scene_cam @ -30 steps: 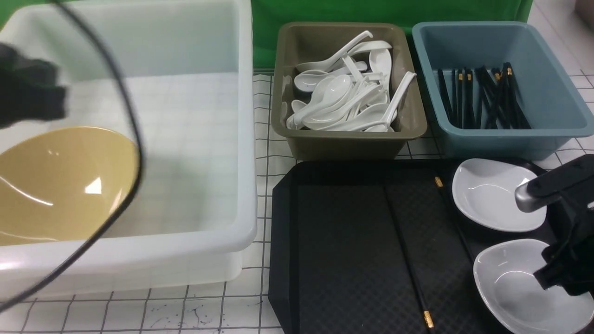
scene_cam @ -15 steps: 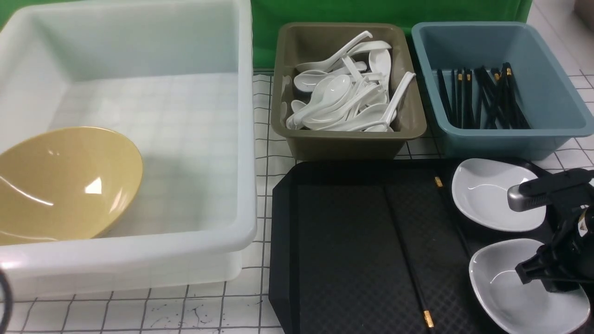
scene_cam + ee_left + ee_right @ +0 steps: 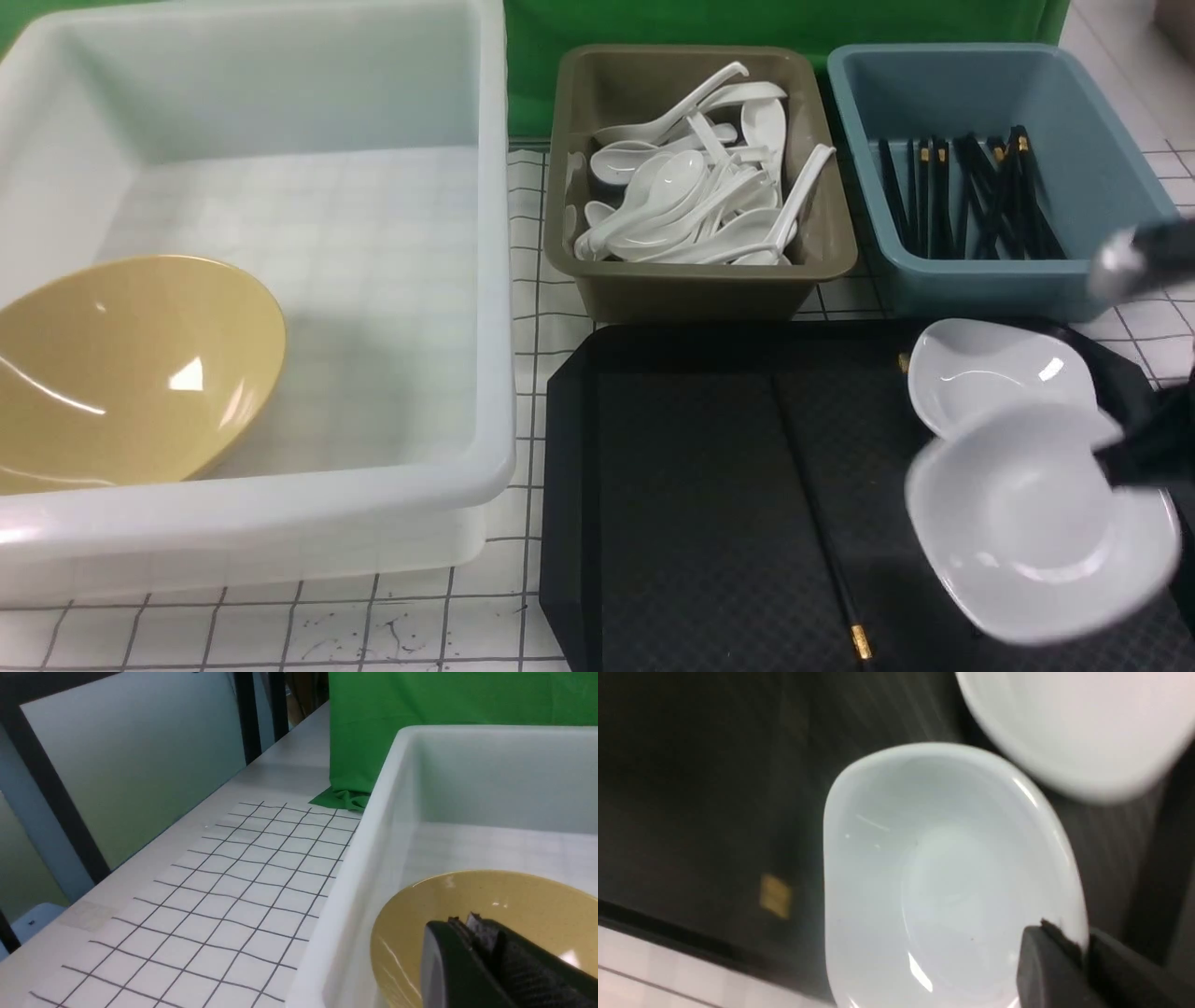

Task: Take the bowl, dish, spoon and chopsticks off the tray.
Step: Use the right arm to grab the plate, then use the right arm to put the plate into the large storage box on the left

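The right gripper point(image 3: 1073, 942) is seen pinched on the rim of a white dish point(image 3: 1027, 523), held blurred above the tray point(image 3: 691, 485). The left gripper point(image 3: 474, 924) is pressed together over the bowl point(image 3: 131, 364), which is lodged in the white tub point(image 3: 495, 280). The chopsticks point(image 3: 822, 523) are observed lying on the tray.

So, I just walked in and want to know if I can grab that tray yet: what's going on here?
The robot is clearing the black tray. Its right gripper is shut on the rim of a white dish, holding it up over the tray. A second white dish and the black chopsticks lie on the tray. The yellow bowl sits tilted in the big white tub, with the left gripper shut and empty near it. No spoon shows on the tray.
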### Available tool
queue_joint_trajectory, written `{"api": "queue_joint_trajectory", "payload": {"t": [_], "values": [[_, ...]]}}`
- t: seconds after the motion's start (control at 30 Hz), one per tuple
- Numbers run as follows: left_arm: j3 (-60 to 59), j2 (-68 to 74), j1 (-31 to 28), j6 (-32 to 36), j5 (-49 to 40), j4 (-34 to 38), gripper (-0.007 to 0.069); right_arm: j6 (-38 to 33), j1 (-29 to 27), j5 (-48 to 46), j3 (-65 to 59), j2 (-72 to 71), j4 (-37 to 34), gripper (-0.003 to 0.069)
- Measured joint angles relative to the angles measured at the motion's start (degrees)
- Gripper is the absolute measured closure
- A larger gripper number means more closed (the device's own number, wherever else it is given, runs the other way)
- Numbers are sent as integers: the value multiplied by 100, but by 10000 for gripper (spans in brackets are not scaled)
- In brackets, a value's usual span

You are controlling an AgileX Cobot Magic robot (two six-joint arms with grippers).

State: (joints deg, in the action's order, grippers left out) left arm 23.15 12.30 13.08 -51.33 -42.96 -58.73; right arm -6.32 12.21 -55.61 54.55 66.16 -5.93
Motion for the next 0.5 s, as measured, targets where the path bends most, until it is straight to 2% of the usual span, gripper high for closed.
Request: {"api": "queue_joint_trajectory", "payload": {"t": [0.13,0.27,0.3,0.33,0.4,0.43,0.5], "values": [[-186,-104,0,-36,534,-86,632,-13,761,178,1020,205,-490,573],[-373,-193,0,-80,1101,-128,632,-13,2030,846,2339,1240,-642,573],[-379,-193,0,-80,1114,-128,632,-13,2030,846,2339,1240,-642,573],[-401,-206,0,-86,1191,-133,632,26,2437,1110,2793,1800,-675,573],[-406,-208,0,-86,1226,-133,632,39,2849,1391,3540,2632,-692,573],[-406,-208,0,-86,1226,-133,632,39,2883,1412,3609,2632,-692,573],[-406,-208,0,-91,1232,-135,632,79,3167,1491,4412,3580,-714,573]]}}
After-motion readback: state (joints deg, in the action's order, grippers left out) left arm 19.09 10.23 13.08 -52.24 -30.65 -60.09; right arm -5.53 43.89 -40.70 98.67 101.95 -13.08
